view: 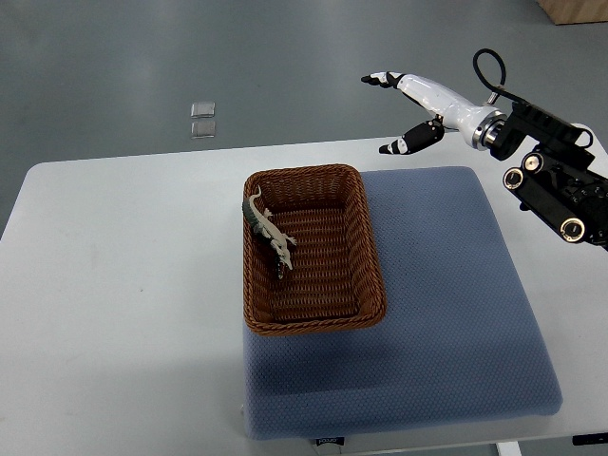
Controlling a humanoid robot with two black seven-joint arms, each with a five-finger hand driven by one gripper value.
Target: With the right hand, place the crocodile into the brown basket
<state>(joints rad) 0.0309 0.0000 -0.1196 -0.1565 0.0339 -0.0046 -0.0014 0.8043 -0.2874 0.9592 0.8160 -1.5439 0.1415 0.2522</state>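
**Operator:** Where do I stand with the crocodile?

**Spotter:** You have the crocodile (268, 231) inside the brown basket (304, 172); it lies lengthwise against the basket's left wall, tail propped up toward the far-left corner of the rim; as far as I can see, nothing of it hangs outside.

**Operator:** And the right robot hand?

**Spotter:** Your right robot hand (425, 104) hangs in the air beyond the basket's far-right corner, well apart from it; its fingers are spread and it carries nothing; the left one is out of view.

**Operator:** So what does this step ask of me?

**Spotter:** I judge the placing done, so the step in hand is clearing off. Take the arm up and outward on the basket's right side, never across its rim; have the fingers loose so nothing snags the weave. The basket sits on a blue pad (456, 313) on the worktop (114, 285); wicker on soft padding will likely slide or tip if you clip it. The tail by the rim is the one part a knock could flip out; give that corner no reason to move.
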